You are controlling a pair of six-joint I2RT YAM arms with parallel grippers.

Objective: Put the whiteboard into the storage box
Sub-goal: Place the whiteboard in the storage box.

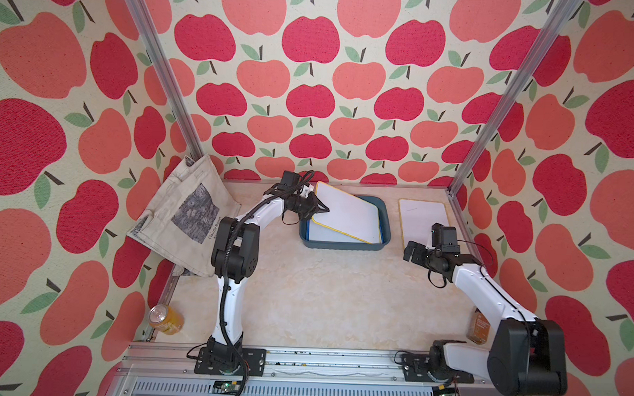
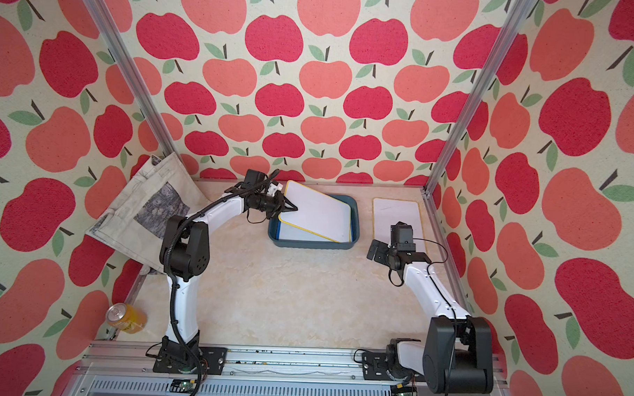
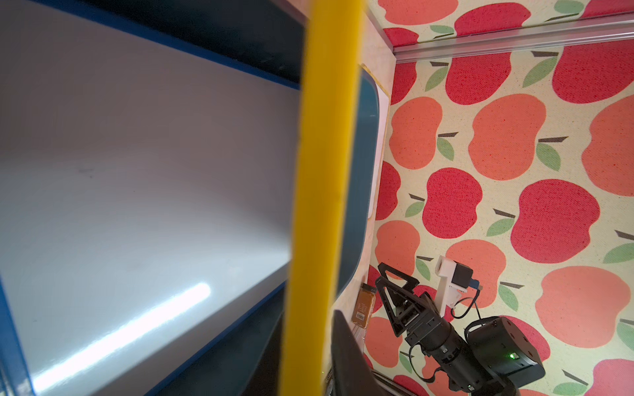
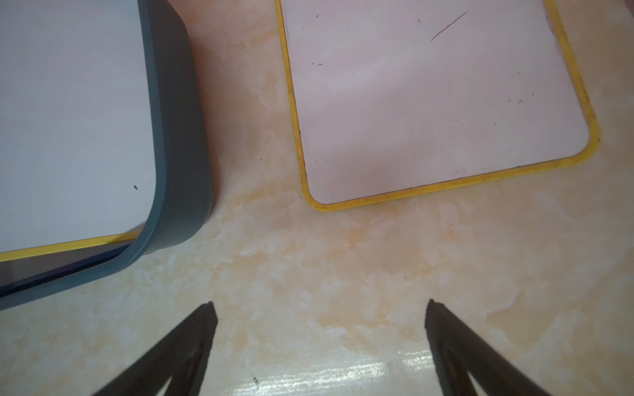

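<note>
A cloth tote bag (image 1: pixel 188 216) slumped against the wall well to the left of the left pincer (image 1: pixel 322 209). Whether anything was in it could not be told.

The left pincer sat at one short edge of the yellow-framed whiteboard (image 1: pixel 347 214), with one jaw lying over the white face. The other jaw was hidden, so whether the pincer was pinching the board or standing slightly loose around it could not be told.

The whiteboard was only partly in the storage box (image 1: pixel 343 246). The end farthest from the left pincer was down inside the walls. The end at the pincer was raised above the rim and stuck out past it, and the whole board was turned askew to the box. The tilt was probably meant to let the far end go in first. While skewed like this, the board looked unlikely to drop flat.

The box was not empty. A blue-framed board (image 1: pixel 325 234) lay flat on its bottom, beneath the tilted one and nearly filling the floor.

The right pincer (image 4: pixel 320 307) hung with its jaws spread wide and nothing between them, over the bare table (image 1: pixel 323 297). Ahead of it, a corner of the box lay to one side. A second yellow-framed whiteboard (image 1: pixel 422 217) lay flat on the table to the other side. The pincer touched neither, and was apparently parked clear of the other arm's work.
</note>
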